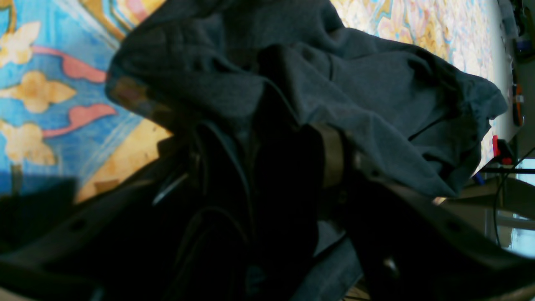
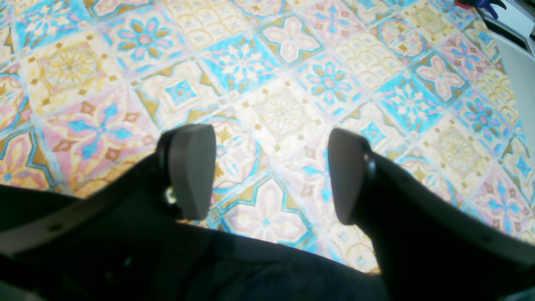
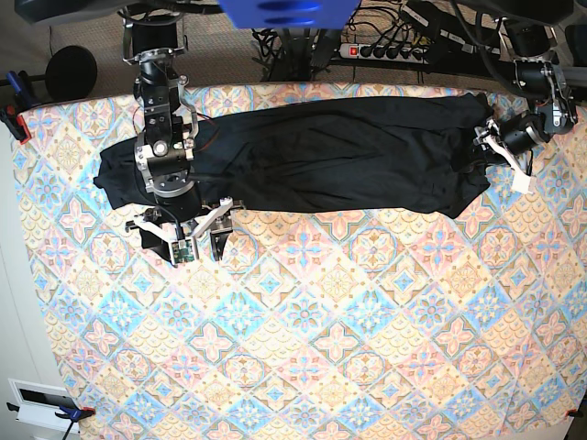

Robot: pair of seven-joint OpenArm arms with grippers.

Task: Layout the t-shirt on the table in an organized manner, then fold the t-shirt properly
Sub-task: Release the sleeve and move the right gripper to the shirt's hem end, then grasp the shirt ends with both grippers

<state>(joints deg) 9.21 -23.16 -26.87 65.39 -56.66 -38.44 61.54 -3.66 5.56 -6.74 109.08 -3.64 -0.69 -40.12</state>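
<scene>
**Black shirt stretched across the far end, left hand buried in the cloth**

So the t-shirt was lying in a long, wrinkled band across the far part of the surface, running nearly from one side to the other. Definitely not flat; lots of folds along its length, and the ends were bunched up.

The left hand sat at the shirt's end on the right of the base view, right at the surface's edge. From its wrist camera, the dark fabric was draped all over and around the fingers, with a lump of it lifted off the tiled cloth. A pale pad on one finger peeked out with cloth pressed against it. It was still partly open around the shirt, the cloth gathered between the fingers, though honestly it was so dark in there that the exact opening was hard to make out.

The right hand was at the other end, just past the shirt's near edge. Its wrist view was clear: both grey fingertips spread wide apart, nothing between them except the patterned surface below. A strip of black fabric showed at the bottom of that view, under the hand's base. So that one was released, holding nothing.
</scene>
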